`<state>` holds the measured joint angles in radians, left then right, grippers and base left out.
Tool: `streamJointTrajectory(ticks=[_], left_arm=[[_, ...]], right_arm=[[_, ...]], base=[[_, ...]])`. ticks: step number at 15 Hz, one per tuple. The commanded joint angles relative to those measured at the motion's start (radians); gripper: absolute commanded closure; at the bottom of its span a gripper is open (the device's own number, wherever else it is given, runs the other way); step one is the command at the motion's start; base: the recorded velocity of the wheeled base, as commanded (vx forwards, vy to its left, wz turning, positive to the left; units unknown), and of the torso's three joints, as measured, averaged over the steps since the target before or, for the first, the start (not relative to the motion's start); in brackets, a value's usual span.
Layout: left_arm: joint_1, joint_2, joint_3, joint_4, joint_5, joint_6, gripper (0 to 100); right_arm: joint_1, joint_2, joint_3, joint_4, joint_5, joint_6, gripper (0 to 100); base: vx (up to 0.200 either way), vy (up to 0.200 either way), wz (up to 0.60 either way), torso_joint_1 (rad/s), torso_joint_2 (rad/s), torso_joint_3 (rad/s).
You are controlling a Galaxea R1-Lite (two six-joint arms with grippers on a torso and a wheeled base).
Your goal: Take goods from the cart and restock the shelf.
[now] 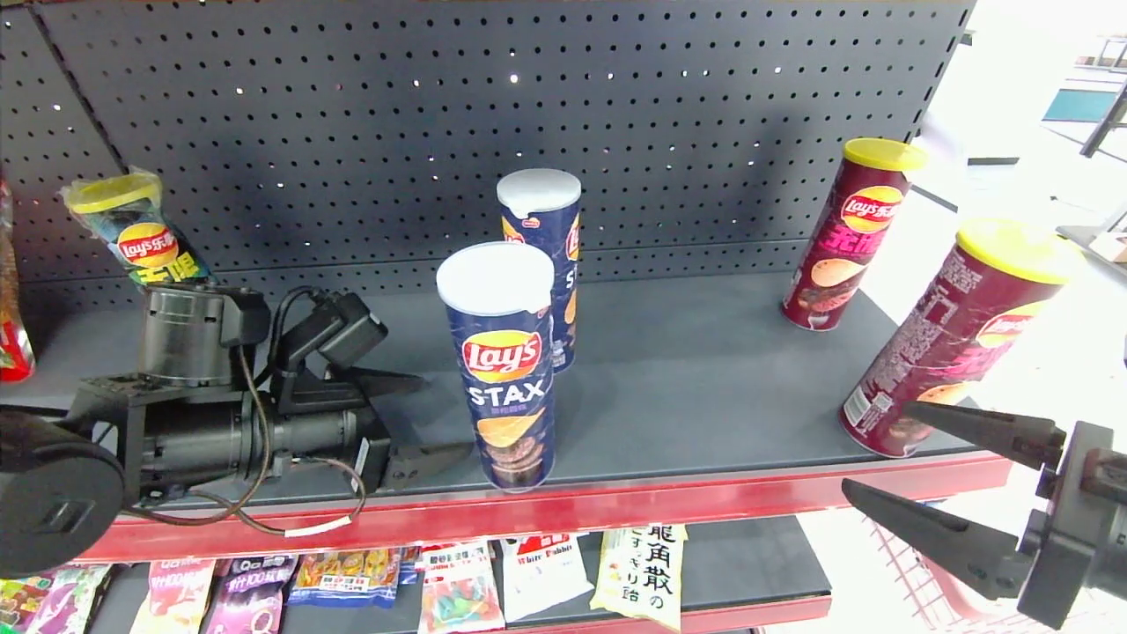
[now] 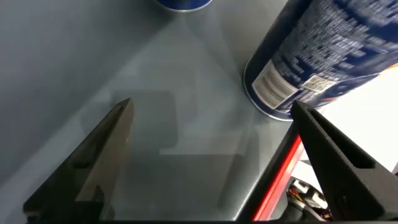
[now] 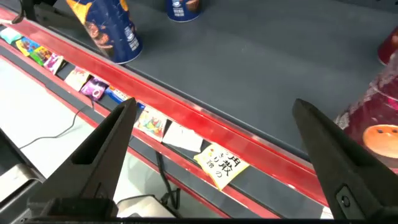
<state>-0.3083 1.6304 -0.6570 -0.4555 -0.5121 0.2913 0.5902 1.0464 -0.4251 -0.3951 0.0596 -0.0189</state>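
Gripper of the left arm (image 1: 445,418) lies low over the shelf (image 1: 687,379), jaws spread wide and holding nothing. Its tips point at the front blue can (image 1: 502,370), which stands just beside them at the shelf's front edge, long axis vertical, apparently touched by one fingertip. A second blue can (image 1: 541,238) stands behind it. The right gripper (image 1: 876,449) hangs off the shelf's right end, also wide open and empty, near a maroon can (image 1: 960,335). Beneath it shows the wire rim of the cart (image 1: 907,581), its contents hidden. Judged from this, the blue can is placed. The next item lies down and to the right, nearer the right arm.
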Motion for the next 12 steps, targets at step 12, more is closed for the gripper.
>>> streamJointTrajectory(ticks=[12], left_arm=[[-0.034,0.077,-0.073,0.000,0.015,-0.001,0]], right_arm=[[-0.010,0.001,-0.006,-0.001,0.000,0.002,0]], base=[[0.000,0.000,0.00,0.000,0.00,0.000]])
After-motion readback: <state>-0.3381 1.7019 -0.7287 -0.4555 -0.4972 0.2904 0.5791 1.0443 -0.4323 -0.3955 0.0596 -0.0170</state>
